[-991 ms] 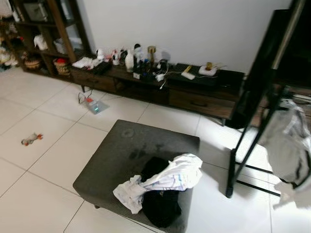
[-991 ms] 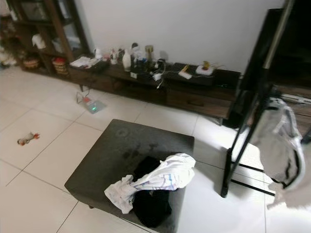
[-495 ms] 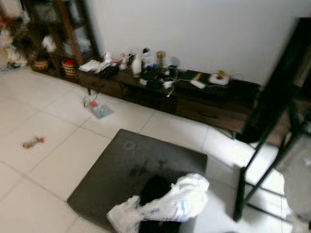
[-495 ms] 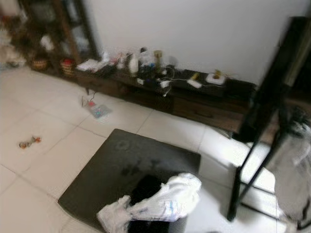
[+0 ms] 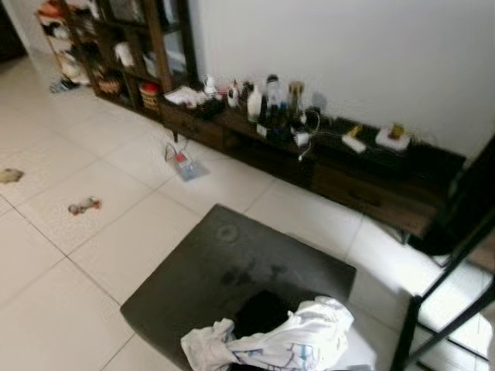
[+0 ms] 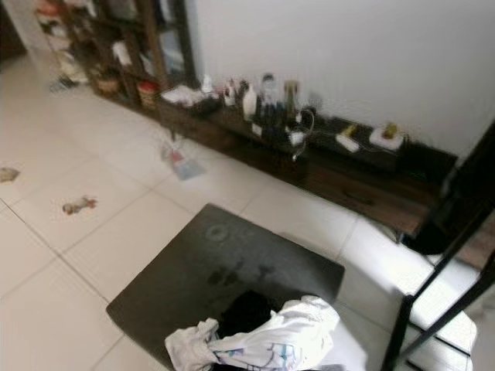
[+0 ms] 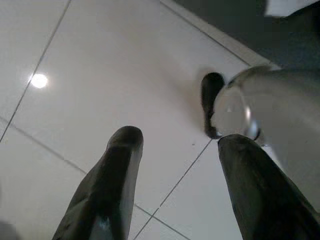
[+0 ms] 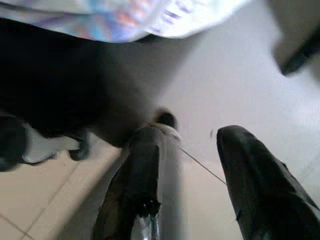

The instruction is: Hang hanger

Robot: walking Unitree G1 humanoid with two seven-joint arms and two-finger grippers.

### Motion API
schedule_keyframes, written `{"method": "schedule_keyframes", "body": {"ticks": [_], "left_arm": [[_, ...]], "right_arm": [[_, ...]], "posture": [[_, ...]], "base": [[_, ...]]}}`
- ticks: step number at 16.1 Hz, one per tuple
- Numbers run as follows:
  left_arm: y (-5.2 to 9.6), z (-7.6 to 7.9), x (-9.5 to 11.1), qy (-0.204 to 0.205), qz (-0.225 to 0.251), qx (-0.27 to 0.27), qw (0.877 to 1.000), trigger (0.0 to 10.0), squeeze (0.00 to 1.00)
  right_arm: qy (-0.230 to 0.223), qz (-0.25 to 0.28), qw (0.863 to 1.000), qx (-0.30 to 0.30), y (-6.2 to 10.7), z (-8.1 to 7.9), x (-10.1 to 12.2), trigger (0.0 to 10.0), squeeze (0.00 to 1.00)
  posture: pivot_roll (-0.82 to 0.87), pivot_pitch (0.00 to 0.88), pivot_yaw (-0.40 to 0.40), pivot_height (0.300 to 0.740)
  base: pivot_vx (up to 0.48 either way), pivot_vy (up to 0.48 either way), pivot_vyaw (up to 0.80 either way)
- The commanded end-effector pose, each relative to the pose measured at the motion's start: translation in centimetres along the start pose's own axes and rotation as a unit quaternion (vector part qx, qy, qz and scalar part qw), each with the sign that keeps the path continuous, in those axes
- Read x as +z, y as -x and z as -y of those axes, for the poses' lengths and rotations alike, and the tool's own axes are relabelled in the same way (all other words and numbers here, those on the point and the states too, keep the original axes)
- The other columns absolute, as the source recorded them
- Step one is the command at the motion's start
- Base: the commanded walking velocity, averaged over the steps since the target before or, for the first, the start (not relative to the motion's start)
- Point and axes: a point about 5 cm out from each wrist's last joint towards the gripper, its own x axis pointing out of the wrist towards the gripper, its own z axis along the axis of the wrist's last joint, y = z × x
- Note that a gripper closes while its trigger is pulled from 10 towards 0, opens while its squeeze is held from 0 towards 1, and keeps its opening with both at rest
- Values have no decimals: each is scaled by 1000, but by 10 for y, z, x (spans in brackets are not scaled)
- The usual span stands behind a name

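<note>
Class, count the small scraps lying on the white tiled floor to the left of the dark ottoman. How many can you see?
2. One scrap lies on the floor left of the ottoman. The other lies further left, at the picture's edge. More may lie outside the frame.

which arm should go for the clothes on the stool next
Probably the right. The white garment and black garment lie on the stool's right near corner. The right gripper hangs open beside that corner. The left gripper, also open, hangs over floor tiles.
</note>
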Motion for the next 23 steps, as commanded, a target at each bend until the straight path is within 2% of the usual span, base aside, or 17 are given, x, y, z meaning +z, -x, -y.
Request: {"method": "schedule_keyframes", "body": {"ticks": [1, 4, 7, 11, 13, 15, 19, 20, 21, 22, 23], "left_arm": [[-1, 2, 3, -7, 3, -4, 1000, 10000, 0], [-1, 2, 3, -20, 5, -4, 1000, 10000, 0], [0, 1, 3, -22, 4, -3, 1000, 10000, 0], [0, 0, 2, -22, 2, -3, 1000, 10000, 0], [0, 0, 2, -7, 5, 5, 1000, 10000, 0], [0, -1, 2, -12, 10, 13, 1000, 10000, 0], [3, -7, 4, 51, 63, 90, 993, 10000, 0], [4, -11, 17, 51, 103, 114, 987, 10000, 0], [4, -18, 71, 36, 186, 131, 973, 10000, 0], [11, -27, 104, 23, 245, 149, 958, 10000, 0], [31, -40, 141, -3, 349, 177, 920, 10000, 0]], "right_arm": [[-13, -10, 1000, -10, 2, 8, -9, 10000, 0], [-17, -1, 1000, -8, 2, 7, -8, 10000, 0], [3, 8, 1000, -4, 2, 7, -6, 10000, 0], [10, 17, 1000, 2, 2, 5, -5, 10000, 0], [28, 23, 999, 17, 2, 4, -3, 10000, 0], [51, 35, 998, 26, 2, 4, 0, 10000, 0], [48, 66, 995, 48, 3, 2, 3, 10000, 0], [41, 83, 994, 49, 4, 2, 5, 10000, 0], [25, 96, 994, 48, 4, 2, 5, 10000, 0], [6, 114, 992, 50, 5, 2, 6, 10000, 0], [-13, 153, 987, 48, 8, 4, 10, 10000, 0]], "posture": [[-20, 65, 13, 740], [-22, 67, 15, 740], [-21, 68, 17, 740], [-21, 67, 19, 740], [-21, 65, 18, 740], [-23, 66, 17, 740], [-22, 81, 6, 740], [-18, 82, 4, 740], [-15, 86, 1, 740], [-16, 88, -3, 740], [-15, 93, -14, 740]], "base": [[0, 0, 0], [0, -259, 0], [0, -472, 140], [0, -472, 786], [0, 0, 794], [0, 0, 784], [0, 0, 198], [0, 0, 0], [0, 0, 0], [0, 0, 0], [0, 0, 0]]}}
